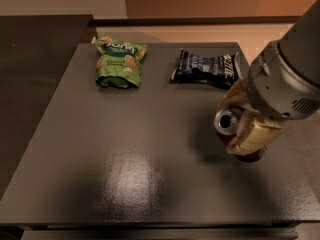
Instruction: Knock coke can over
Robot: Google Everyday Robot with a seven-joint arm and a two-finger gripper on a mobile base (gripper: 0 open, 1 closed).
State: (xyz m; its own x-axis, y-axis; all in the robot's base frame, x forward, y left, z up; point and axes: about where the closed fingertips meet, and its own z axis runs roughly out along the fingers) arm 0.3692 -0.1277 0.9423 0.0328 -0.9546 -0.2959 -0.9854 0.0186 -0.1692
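The coke can [228, 120], red with a silver top, stands at the right of the dark table [125, 154] and leans with its top turned to the left. My gripper [231, 128] comes in from the right. Its cream fingers [252, 138] sit on either side of the can and touch it, one behind and one in front. They hide most of the can's red side; only a strip shows at the bottom. The grey arm body fills the right edge of the camera view.
A green snack bag [119, 61] lies at the back left of the table. A dark blue snack bag [209, 68] lies at the back, just behind the gripper. The table's right edge is close to the can.
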